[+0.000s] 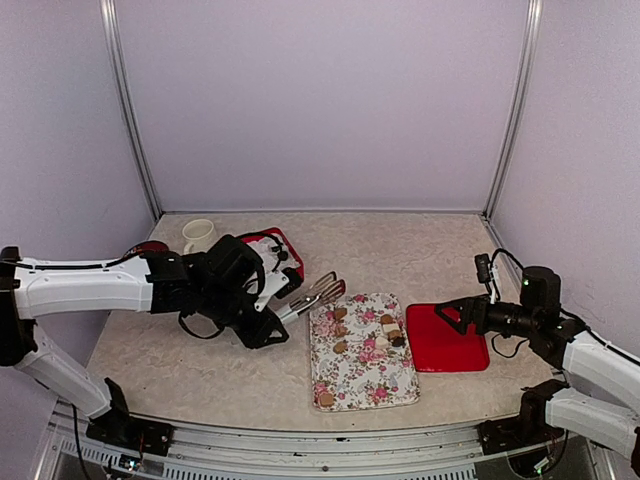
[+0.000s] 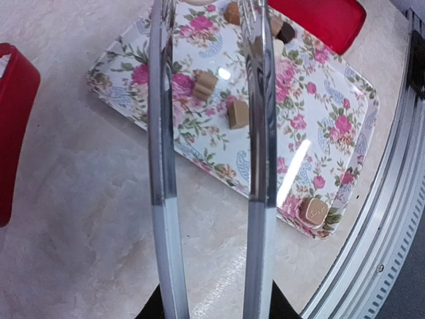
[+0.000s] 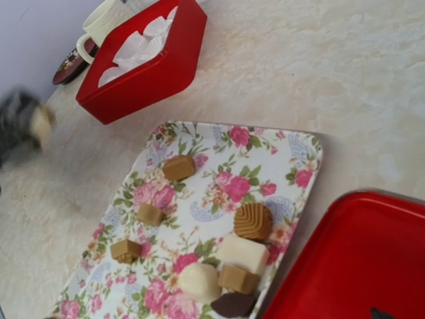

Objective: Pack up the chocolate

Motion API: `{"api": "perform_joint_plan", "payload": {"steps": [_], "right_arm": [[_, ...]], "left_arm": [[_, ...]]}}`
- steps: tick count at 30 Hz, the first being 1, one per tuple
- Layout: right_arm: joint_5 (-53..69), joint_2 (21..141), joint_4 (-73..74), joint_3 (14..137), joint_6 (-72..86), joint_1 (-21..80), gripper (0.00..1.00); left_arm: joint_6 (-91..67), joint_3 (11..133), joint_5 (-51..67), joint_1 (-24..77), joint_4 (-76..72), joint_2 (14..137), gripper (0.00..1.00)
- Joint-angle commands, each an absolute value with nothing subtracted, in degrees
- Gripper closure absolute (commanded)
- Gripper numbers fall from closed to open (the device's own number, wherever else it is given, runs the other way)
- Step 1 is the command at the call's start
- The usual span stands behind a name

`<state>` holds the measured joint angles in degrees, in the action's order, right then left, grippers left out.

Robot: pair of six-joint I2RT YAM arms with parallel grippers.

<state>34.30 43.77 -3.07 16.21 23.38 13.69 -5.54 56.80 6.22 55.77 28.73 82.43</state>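
Note:
Several chocolate pieces lie on the floral tray (image 1: pixel 365 385): a cluster of tan, white and dark ones (image 3: pixel 242 254) near its right edge, tan ones (image 3: pixel 179 167) to the left, and one alone (image 2: pixel 312 211) at the near corner. My left gripper (image 1: pixel 287 310) is shut on metal tongs (image 2: pixel 159 133). Their two arms stand apart with a chocolate piece between them, tips over the tray's far left corner. The red box (image 3: pixel 146 73) with a white liner sits behind the tray. My right gripper (image 1: pixel 452 318) looks open and empty over the red lid (image 1: pixel 450 345).
A cream mug (image 1: pixel 198 235) and a dark round disc (image 3: pixel 70 66) stand behind the red box at the back left. The enclosure walls close in the back and sides. A metal rail (image 2: pixel 392 219) runs along the table's near edge.

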Motion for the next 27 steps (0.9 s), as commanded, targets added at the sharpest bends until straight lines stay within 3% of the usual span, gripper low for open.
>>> {"api": "perform_joint_plan", "payload": {"steps": [1, 10, 27], "right_arm": [[34.78, 44.11, -4.96, 15.46, 23.34, 12.98, 0.00], [34.59, 44.10, -4.81, 15.51, 23.20, 12.94, 0.00], [34.28, 44.72, -5.23, 15.06, 22.89, 12.95, 0.00]], "left_arm": [[-6.31, 55.88, 12.87, 46.21, 26.02, 77.46, 0.80], [-7.87, 54.73, 23.05, 24.78, 26.49, 77.31, 0.80], [-9.27, 58.22, 18.67, 21.54, 28.25, 89.96, 0.79]]}}
